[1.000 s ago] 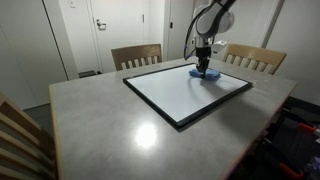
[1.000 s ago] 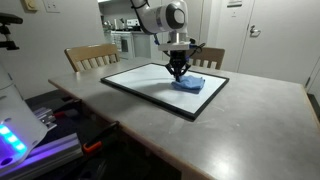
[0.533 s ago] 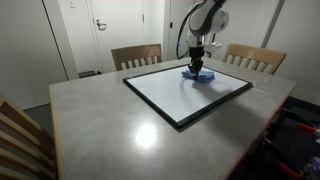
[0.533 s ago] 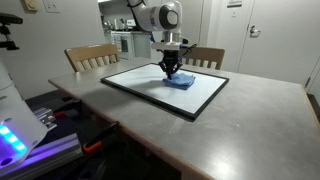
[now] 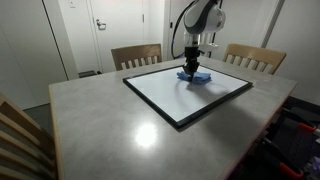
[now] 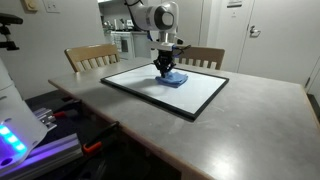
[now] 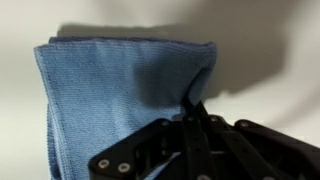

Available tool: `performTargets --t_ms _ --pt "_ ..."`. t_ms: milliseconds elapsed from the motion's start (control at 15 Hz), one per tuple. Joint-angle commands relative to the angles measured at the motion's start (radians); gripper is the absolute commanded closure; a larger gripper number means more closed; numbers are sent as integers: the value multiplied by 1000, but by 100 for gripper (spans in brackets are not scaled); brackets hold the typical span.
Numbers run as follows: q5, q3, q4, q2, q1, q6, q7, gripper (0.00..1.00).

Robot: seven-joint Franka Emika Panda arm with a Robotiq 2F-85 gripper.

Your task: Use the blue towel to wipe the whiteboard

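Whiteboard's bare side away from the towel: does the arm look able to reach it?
Probably yes: nothing lies on the glossy black-framed whiteboard except the small blue cloth towel pinched in the shut fingers, so the way across looks free.

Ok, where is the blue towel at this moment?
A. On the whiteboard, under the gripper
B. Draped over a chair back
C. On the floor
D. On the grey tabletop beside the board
A: the blue towel lies on the whiteboard, with the gripper shut on it from above.
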Motion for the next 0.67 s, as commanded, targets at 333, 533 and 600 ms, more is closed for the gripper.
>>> performTargets --t_ms 333,533,600 --pt "29 12 58 35 57 -40 61 99" --pt "26 15 84 50 79 -47 82 99" --pt "25 15 94 55 87 -53 90 99"
